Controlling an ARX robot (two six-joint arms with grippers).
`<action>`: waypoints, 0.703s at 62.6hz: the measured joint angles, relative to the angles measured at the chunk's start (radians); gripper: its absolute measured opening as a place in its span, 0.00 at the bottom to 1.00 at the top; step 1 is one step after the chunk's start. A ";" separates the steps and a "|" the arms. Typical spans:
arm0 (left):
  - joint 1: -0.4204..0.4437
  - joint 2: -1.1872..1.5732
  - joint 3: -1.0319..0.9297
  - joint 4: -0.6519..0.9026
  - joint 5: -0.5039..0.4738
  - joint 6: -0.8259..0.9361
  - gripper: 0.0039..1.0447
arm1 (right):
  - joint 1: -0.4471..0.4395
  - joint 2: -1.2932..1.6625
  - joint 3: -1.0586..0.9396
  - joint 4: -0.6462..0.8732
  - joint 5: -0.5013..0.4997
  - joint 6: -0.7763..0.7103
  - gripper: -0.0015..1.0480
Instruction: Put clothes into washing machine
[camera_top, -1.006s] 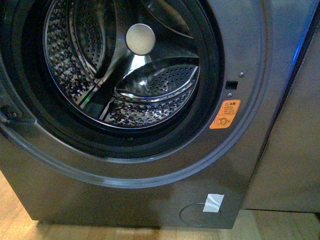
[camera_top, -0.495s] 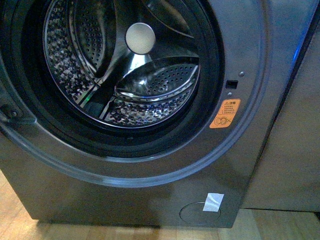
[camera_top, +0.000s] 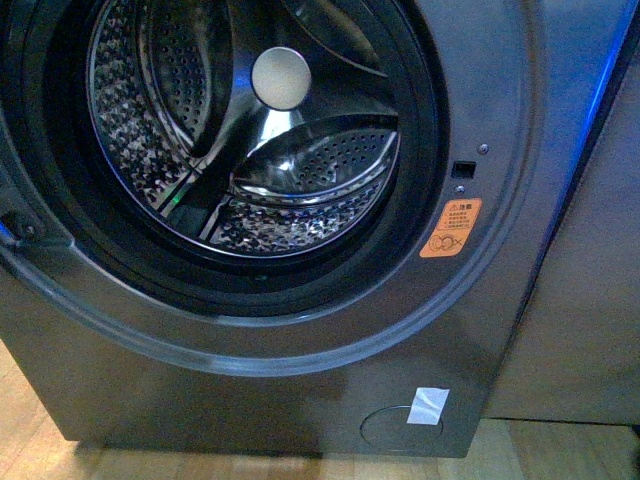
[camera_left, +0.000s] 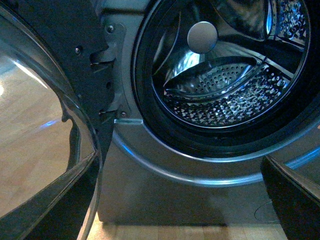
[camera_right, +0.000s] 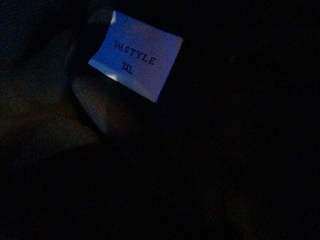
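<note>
The washing machine (camera_top: 480, 90) fills the front view, dark grey, with its black-gasketed porthole open onto the shiny perforated drum (camera_top: 300, 170), which holds nothing. An orange sticker (camera_top: 449, 228) sits right of the porthole. Neither gripper shows in the front view. In the left wrist view my left gripper (camera_left: 175, 210) is open and empty, its fingers (camera_left: 295, 195) spread wide, low in front of the machine (camera_left: 165, 190). The right wrist view is almost black: only a white size label (camera_right: 135, 55) on the dark clothes (camera_right: 45, 115) shows, pressed close to the camera. My right gripper's own jaws are hidden.
The machine's glass door (camera_left: 35, 125) stands swung open on its hinge (camera_left: 107, 55) beside my left gripper. A plain grey-brown panel (camera_top: 590, 300) stands right of the machine. Wooden floor (camera_top: 560, 455) runs below. A white tape patch (camera_top: 428, 405) marks the lower front.
The blue glow along the machine's right edge has grown stronger. Nothing else has visibly moved in the front view.
</note>
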 joint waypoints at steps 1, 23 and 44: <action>0.000 0.000 0.000 0.000 0.000 0.000 0.94 | -0.006 -0.019 -0.010 0.008 -0.010 0.000 0.14; 0.000 0.000 0.000 0.000 0.000 0.000 0.94 | -0.103 -0.426 -0.195 0.105 -0.204 0.095 0.14; 0.000 0.000 0.000 0.000 0.000 0.000 0.94 | -0.144 -0.828 -0.201 0.140 -0.371 0.275 0.14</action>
